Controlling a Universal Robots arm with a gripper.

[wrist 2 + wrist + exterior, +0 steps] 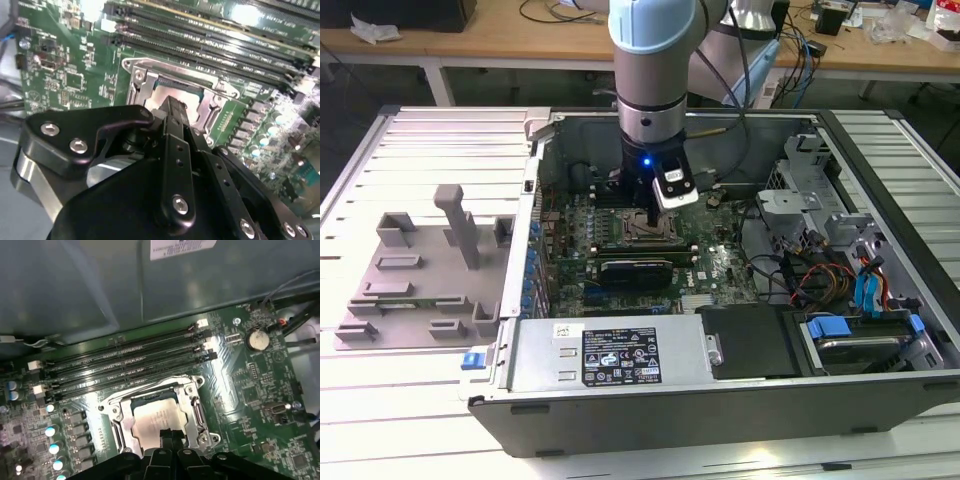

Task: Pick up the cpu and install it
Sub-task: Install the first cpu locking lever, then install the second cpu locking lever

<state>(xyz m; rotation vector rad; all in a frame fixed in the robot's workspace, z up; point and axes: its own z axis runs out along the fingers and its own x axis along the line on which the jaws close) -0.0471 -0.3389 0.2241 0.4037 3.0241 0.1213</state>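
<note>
The arm's gripper (167,440) hangs low over the motherboard (245,385), fingers drawn together and gripping nothing. The cpu (155,417) lies flat inside the socket frame (192,407), apparently seated, just beyond the fingertips, beside the memory slots (125,365).

The arm (655,60) hangs straight down, its claw (171,436) pointing downward, fingers seemingly drawn close together.

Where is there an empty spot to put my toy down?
The ribbed metal tabletop in front of the grey plastic tray, and the strip beyond the tray, look bare. Inside the computer case it is crowded: the end effector hangs over the cpu, with cables alongside.
</note>
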